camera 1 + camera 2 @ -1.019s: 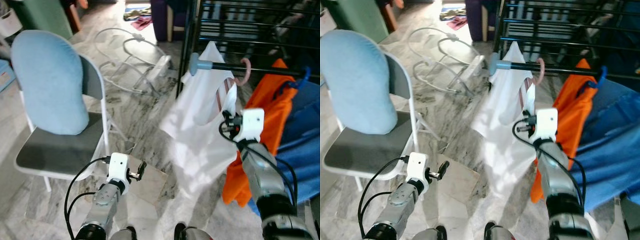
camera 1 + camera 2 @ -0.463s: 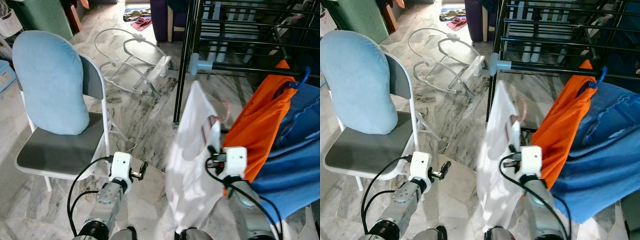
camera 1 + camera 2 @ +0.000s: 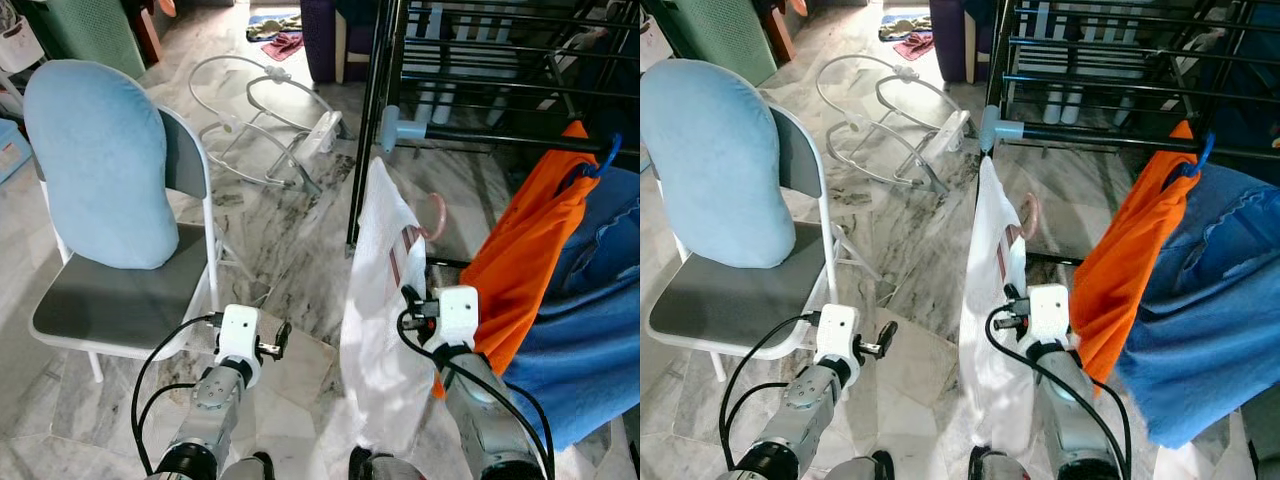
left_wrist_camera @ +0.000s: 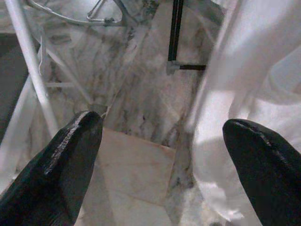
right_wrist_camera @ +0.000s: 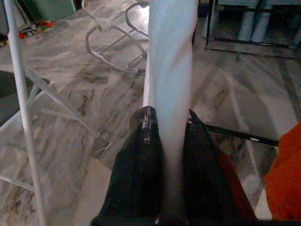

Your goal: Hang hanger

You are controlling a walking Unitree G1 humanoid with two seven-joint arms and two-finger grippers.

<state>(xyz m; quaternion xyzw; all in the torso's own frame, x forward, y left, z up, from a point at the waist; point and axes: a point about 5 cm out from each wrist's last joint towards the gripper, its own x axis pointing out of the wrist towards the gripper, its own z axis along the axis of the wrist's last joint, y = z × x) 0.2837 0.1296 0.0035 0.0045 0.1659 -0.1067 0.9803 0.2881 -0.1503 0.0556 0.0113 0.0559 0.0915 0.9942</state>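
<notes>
Grippers nearest: my left gripper [image 4: 160, 155] idles wide; my right gripper [image 5: 165, 123] pinches the shirt [image 3: 385, 300] on its pink hanger [image 3: 436, 214], below the rack [image 3: 480, 135]. Carrying step, I judge; next I must lift the hook onto the rail.

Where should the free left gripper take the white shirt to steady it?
Likely its near vertical edge, just below the right gripper, which pinches the white shirt beneath the pink hanger hook. The left gripper, open, could come from the robot's left, where the cloth hangs flat.
</notes>
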